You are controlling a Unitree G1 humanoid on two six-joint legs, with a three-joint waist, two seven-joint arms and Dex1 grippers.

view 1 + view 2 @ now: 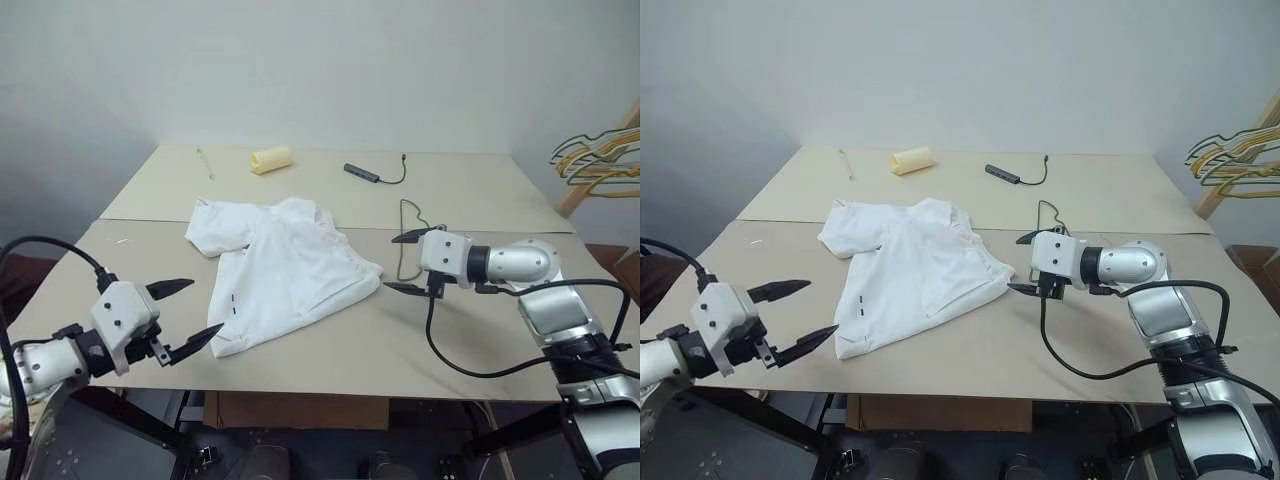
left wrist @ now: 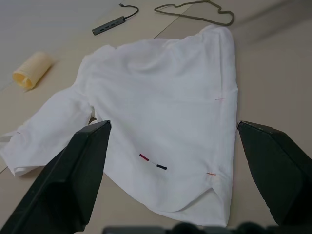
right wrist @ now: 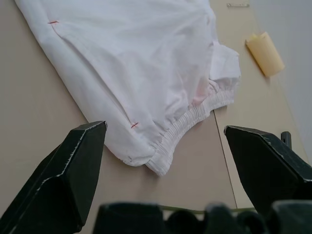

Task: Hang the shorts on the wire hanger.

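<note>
The white shorts [image 1: 282,268] lie crumpled flat on the tan table [image 1: 480,340]. Their gathered waistband [image 3: 195,117] faces my right gripper, and the hem with small dark and red dashes [image 2: 153,163] faces my left gripper. The thin dark wire hanger [image 1: 401,215] lies on the table just right of the shorts, partly under my right gripper. My left gripper [image 1: 203,309] hovers open at the front left, a short way from the hem. Close beside the waistband, my right gripper [image 1: 391,263] is open and holds nothing.
At the back of the table lie a pale yellow roll [image 1: 271,159], a dark USB hub with its cable [image 1: 362,173] and a thin stick [image 1: 205,163]. A bunch of yellow and dark hangers [image 1: 598,160] hangs off the table at the far right.
</note>
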